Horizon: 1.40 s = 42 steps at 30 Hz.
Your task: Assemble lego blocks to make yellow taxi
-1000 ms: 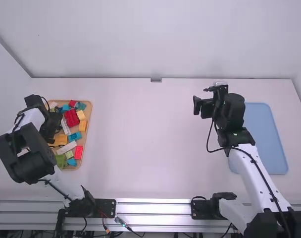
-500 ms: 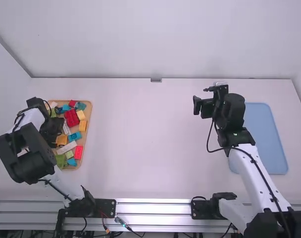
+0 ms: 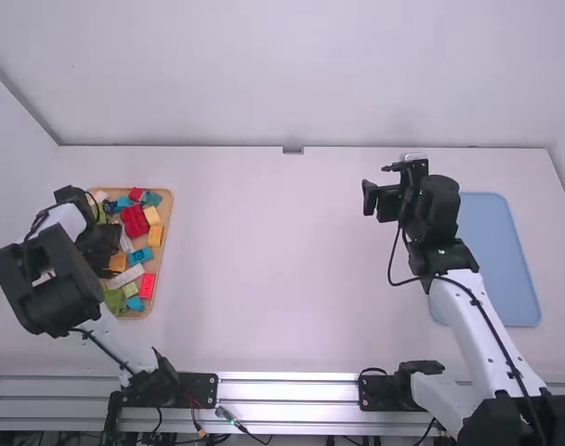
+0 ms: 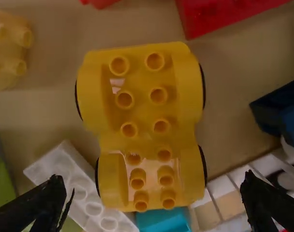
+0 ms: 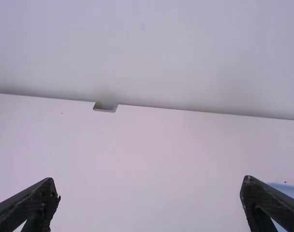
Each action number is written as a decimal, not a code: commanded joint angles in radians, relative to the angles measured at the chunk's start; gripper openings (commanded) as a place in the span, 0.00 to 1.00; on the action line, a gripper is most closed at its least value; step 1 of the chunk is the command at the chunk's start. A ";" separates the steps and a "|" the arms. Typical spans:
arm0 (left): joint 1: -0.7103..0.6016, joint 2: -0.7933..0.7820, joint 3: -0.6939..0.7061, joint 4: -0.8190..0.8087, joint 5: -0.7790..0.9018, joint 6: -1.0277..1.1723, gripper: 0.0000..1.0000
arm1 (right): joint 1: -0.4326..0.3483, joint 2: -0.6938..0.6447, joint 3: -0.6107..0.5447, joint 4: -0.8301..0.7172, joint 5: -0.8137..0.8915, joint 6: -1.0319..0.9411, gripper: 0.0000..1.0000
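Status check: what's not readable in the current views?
- High view: near-side bricks on the wooden tray, partly covered by the left arm.
- High view: inner edge of the blue mat, partly behind the right arm.
- Left wrist view: most of the wheels, under the fenders of the yellow car base.
- Left wrist view: rest of the large red brick, cut by the top edge.
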 commanded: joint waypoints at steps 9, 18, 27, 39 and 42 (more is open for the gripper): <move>0.010 0.051 0.009 0.011 -0.002 -0.006 0.93 | 0.006 0.008 0.043 0.002 -0.003 0.003 0.99; 0.006 0.056 -0.010 0.015 -0.001 -0.008 0.86 | 0.005 0.008 0.043 0.002 -0.003 0.003 0.99; 0.007 0.056 -0.055 0.066 0.000 -0.011 0.82 | 0.005 0.008 0.043 0.002 -0.003 0.003 0.99; 0.008 0.056 -0.053 0.068 0.018 -0.011 0.46 | 0.006 0.008 0.043 0.002 -0.003 0.003 0.99; 0.007 0.056 -0.053 0.067 0.008 -0.010 0.42 | 0.006 0.008 0.043 0.002 -0.003 0.003 0.99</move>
